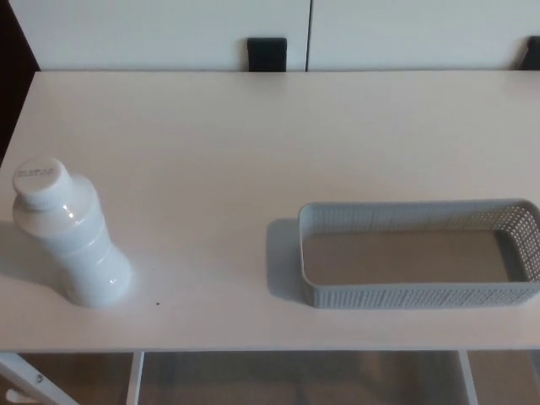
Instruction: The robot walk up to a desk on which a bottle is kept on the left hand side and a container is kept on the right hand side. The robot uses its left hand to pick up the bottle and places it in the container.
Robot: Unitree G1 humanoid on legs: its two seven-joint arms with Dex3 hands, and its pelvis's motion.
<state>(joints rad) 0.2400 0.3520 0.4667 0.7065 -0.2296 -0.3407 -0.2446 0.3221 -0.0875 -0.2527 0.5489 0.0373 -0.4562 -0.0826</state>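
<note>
A white plastic bottle (pixel 69 234) with a white cap stands upright near the left front edge of the white desk (pixel 253 152). A shallow grey mesh container (pixel 419 295) lies at the right front of the desk, long side across the view, with nothing inside. Roughly a third of the desk's width separates the two. Neither of my hands shows in the head view.
White cabinet fronts run behind the desk, with a small black block (pixel 267 54) at the back edge and another dark piece (pixel 531 52) at the far right. A white desk leg (pixel 29 380) shows at the bottom left, above the floor.
</note>
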